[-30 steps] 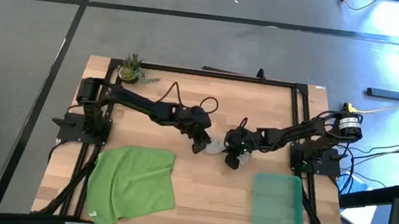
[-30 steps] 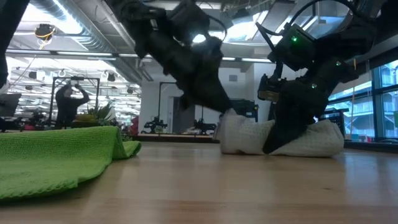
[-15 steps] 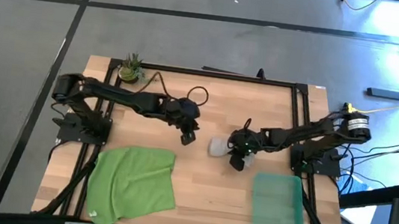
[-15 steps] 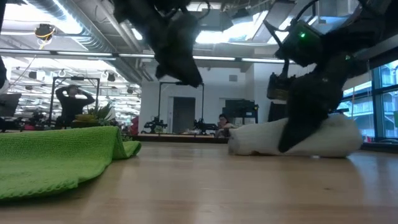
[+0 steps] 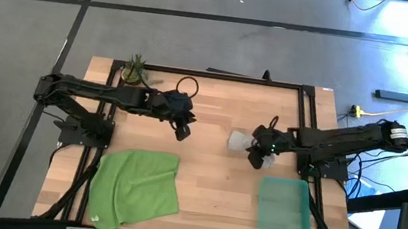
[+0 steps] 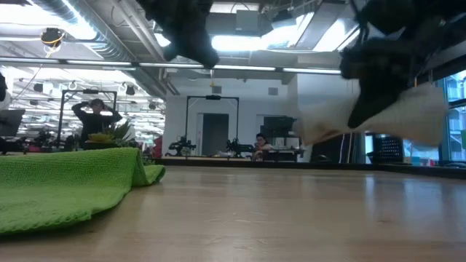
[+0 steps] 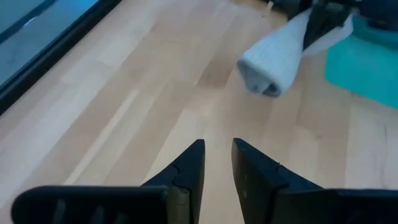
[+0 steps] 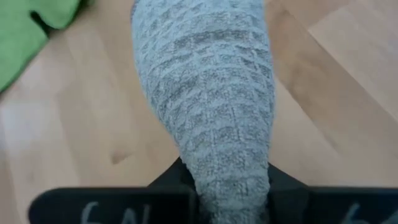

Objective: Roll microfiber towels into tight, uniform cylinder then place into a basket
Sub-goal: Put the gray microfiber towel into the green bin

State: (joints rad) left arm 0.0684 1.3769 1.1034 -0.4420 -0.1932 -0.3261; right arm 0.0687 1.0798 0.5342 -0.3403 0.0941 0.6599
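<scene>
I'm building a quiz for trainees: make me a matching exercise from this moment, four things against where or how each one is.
Things:
1. rolled light grey microfiber towel
2. flat bright green microfiber towel
3. translucent teal plastic basket
4. left hand

States:
A. holds nothing, over bare wood
B. lifted off the table, gripped by the right hand
C. spread near the table's front left
D. at the table's front right

Pairs: 1-B, 2-C, 3-D, 4-A

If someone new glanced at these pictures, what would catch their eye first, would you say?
Probably the rolled grey towel, lifted clear of the table in the right gripper, just beyond the teal basket. Next, the bright green towel spread flat at the front left, with the left gripper empty above bare wood.
</scene>
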